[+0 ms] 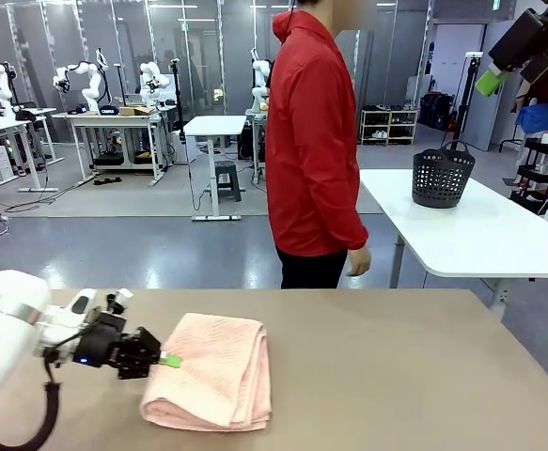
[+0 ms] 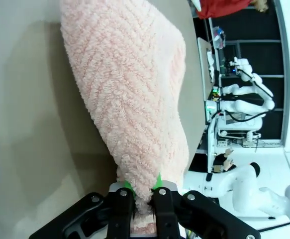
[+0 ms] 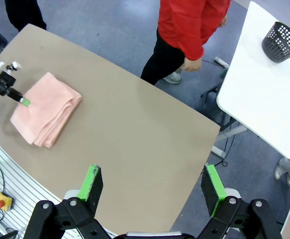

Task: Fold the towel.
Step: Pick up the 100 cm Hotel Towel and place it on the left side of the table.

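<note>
The pale salmon-pink towel point(image 1: 212, 371) lies folded in a thick bundle on the brown table point(image 1: 396, 376), near its front left. My left gripper point(image 1: 167, 359) sits low at the towel's left edge, shut on a pinch of its terry cloth. In the left wrist view the two fingers point(image 2: 159, 199) press together on the towel point(image 2: 130, 89), which stretches away from them. My right gripper point(image 1: 495, 81) hangs high at the upper right, far from the towel. In the right wrist view it point(image 3: 152, 184) stands wide open and empty, looking down on the towel point(image 3: 45, 107) and the left gripper point(image 3: 21, 99).
A person in a red jacket point(image 1: 311, 141) stands at the table's far edge, hand point(image 1: 356, 263) hanging down. A dark basket point(image 1: 441, 177) stands on a white table point(image 1: 480, 235) behind, to the right. The brown tabletop right of the towel is bare.
</note>
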Tool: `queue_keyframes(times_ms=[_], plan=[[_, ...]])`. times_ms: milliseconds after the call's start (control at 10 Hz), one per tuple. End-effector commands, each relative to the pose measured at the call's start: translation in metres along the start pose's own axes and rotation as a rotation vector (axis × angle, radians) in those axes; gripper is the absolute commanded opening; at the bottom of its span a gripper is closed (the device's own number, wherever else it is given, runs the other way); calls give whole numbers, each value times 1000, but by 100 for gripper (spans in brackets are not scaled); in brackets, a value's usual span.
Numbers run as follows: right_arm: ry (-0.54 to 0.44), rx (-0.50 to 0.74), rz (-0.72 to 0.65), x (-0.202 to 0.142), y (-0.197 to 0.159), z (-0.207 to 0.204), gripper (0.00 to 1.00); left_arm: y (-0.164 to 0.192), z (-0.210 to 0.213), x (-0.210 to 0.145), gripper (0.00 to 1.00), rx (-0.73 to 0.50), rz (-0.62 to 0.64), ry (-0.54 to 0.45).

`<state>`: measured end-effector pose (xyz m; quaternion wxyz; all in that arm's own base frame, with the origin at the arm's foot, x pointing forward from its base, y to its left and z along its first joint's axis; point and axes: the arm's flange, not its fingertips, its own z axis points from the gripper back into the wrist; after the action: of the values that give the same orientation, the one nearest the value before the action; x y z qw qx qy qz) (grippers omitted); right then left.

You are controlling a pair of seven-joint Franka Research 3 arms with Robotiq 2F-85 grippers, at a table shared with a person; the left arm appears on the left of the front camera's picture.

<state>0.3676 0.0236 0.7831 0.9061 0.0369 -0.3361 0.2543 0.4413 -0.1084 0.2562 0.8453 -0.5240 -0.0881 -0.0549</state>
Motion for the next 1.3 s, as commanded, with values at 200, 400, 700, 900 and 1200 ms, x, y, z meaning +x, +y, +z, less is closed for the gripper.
queue_keyframes(times_ms=[200, 400, 700, 900, 1200], plan=[[-1, -3, -2, 0, -1, 1, 100, 6, 119, -14, 0, 34, -21, 66], [-1, -3, -2, 0, -1, 1, 100, 12, 176, -14, 0, 119, -22, 56], [-1, -3, -2, 0, -1, 1, 100, 18, 240, -3, 0, 289, -30, 88], [-1, -3, -2, 0, -1, 1, 100, 19, 274, 3, 0, 369, -35, 98], [-1, -3, -2, 0, -1, 1, 100, 24, 290, 21, 20, 527, 16, 127]])
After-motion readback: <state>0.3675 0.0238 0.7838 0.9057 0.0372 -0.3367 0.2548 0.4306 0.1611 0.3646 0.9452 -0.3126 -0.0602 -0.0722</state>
